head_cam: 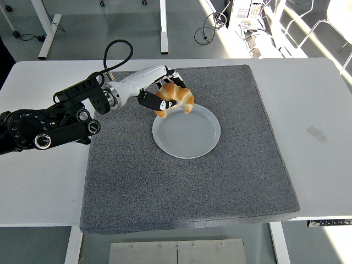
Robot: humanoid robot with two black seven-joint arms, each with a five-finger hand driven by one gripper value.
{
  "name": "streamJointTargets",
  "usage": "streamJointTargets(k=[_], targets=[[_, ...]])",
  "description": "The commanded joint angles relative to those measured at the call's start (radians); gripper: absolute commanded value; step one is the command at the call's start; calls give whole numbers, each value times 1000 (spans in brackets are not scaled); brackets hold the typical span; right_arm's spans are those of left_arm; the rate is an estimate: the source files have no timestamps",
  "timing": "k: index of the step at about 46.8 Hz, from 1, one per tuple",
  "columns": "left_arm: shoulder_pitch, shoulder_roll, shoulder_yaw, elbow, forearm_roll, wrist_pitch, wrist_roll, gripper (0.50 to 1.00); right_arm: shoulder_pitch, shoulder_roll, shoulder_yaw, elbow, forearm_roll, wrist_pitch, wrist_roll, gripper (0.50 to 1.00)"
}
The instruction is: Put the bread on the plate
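White tabletop [330,99] fills most of my view, with a large square of grey, coarse-felted mat [187,181] laid over its middle; beyond the far edge I see a grey floor, table legs and some loose cables in sunlight.

On my reading the task is well over halfway. I have the bread [176,98] lifted and carried in my left hand [162,94], which reaches in from the left with its fingers [149,101] curled around the loaf, the thumb pressed across its near side. The bread hangs over the plate's [187,142] far-left rim, not yet resting on it as far as I can tell; whether its lower tip touches the rim I cannot say from this angle. What I judge is left: bring it a little further toward the plate's centre, lower it, and let go. My right arm is out of view.

The bread is a croissant-like piece, curved and ridged, golden-brown with a paler underside, and it looks light and crusty. The plate is round, shallow, pale and glossy, with a raised lip and a flat well, so I expect the bread to sit without rolling. The hand is white-shelled with black finger segments, on a black jointed arm.
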Motion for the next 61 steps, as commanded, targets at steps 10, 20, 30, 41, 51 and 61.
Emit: streamJointTargets(k=[10, 20, 30, 41, 51, 61], targets=[[47, -56, 6, 53, 18, 0, 3, 507, 0, 0, 0, 0, 0, 0, 0, 1000], [79, -95, 12, 102, 19, 0, 3, 507, 0, 0, 0, 0, 0, 0, 0, 1000], [96, -156, 34, 168, 35, 0, 5, 507, 0, 0, 0, 0, 0, 0, 0, 1000], [97, -175, 36, 189, 36, 0, 5, 507, 0, 0, 0, 0, 0, 0, 0, 1000], [111, -199, 48, 232, 35, 0, 5, 511, 0, 0, 0, 0, 0, 0, 0, 1000], [117, -202, 46, 237, 35, 0, 3, 521, 0, 0, 0, 0, 0, 0, 0, 1000]])
